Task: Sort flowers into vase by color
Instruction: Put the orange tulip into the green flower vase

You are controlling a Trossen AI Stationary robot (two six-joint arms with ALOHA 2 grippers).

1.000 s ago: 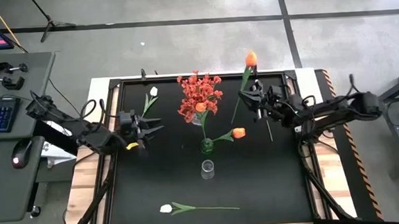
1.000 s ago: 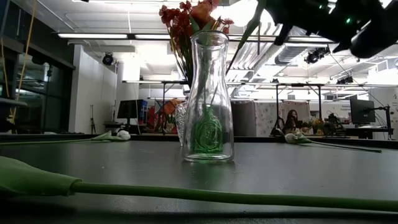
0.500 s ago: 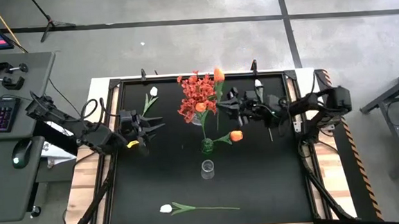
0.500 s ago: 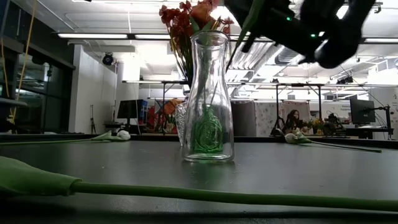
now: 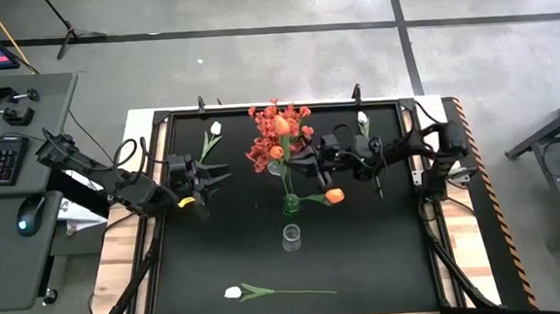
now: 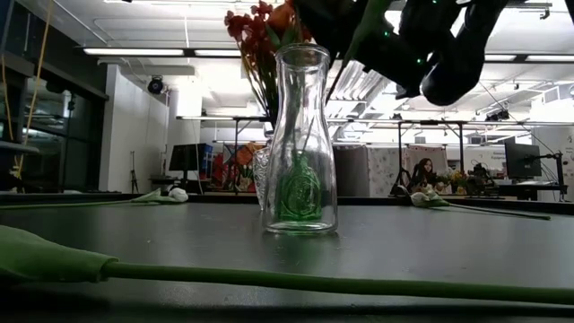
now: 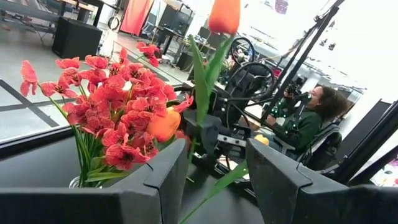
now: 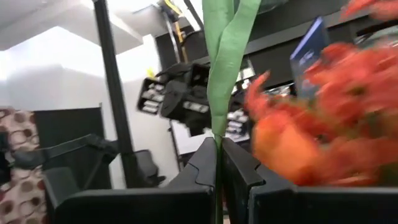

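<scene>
The right arm reaches in from the table's right side, stretched nearly level toward the middle. Its right gripper point(image 5: 311, 161) sits just beside the red flowers point(image 5: 271, 138), fingers point(image 8: 205, 165) pressed together on the green stem of an orange tulip point(image 5: 282, 127). The stem stands upright between them, and the bloom rises above the red spray. The red flowers stand in a vase point(image 6: 269, 175) at the back middle of the table point(image 5: 384, 258), with another orange bloom point(image 7: 163, 124) tucked among them.

The left arm waits at the table's left edge, its left gripper point(image 5: 211, 179) pointing toward the vases, fingers point(image 7: 171, 177) apart and holding nothing.

A clear vase point(image 5: 292, 237) stands in front of a green-bottomed vase point(image 5: 290, 204). A second orange tulip point(image 5: 333, 196) stands in the green-bottomed one, leaning out to the right. One white tulip point(image 5: 215, 129) lies at the back left, another white tulip point(image 5: 233, 292) at the front, and a third white tulip point(image 5: 362, 119) at the back right.
</scene>
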